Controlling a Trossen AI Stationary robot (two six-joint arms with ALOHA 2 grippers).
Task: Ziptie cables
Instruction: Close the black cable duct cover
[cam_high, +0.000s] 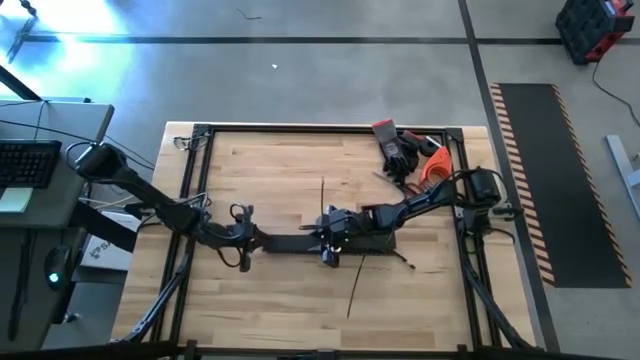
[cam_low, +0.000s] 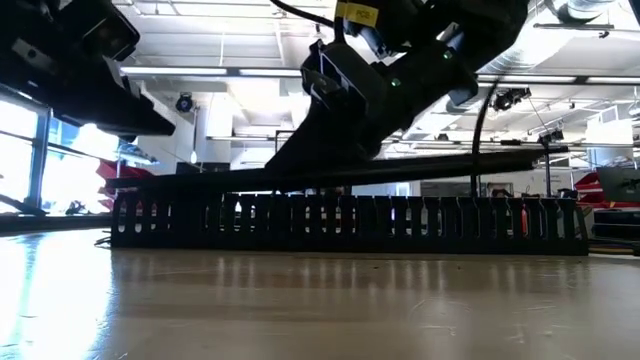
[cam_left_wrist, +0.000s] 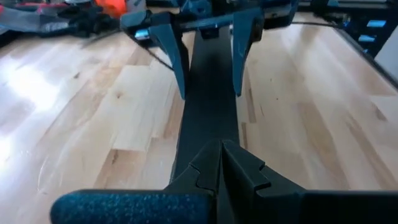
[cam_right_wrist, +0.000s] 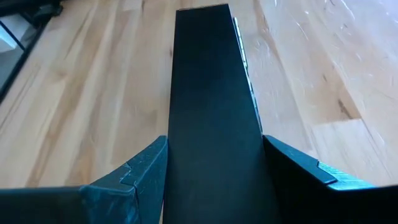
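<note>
A long flat black slotted bar (cam_high: 325, 243) lies across the middle of a wooden table (cam_high: 270, 170), and everything here is placed from that bar.

The right gripper (cam_right_wrist: 214, 171) straddles the bar near its middle, one finger against each long edge, so its claw is closed on the bar across its width. This looks like a hold on the bar's flat lid, to set it onto the slotted duct below.

The left gripper (cam_left_wrist: 221, 163) sits at the bar's left end with its claw fully closed, the tips meeting over the bar's top face. Whether it pinches anything there cannot be told. In the left wrist view the right gripper's fingers (cam_left_wrist: 176, 59) show farther along the bar, clamped on either side of it.

The cables (cam_high: 358, 283), thin dark wires, stick up into the air from the near side of the bar, leaning away from its middle at a slant. One more thin wire (cam_high: 323, 195) runs straight away from the bar's far side. None is bundled or tied yet.

A heap of tools (cam_high: 410, 152), red, black and orange, rests well beyond the bar's far side, toward the table's far right corner.
</note>
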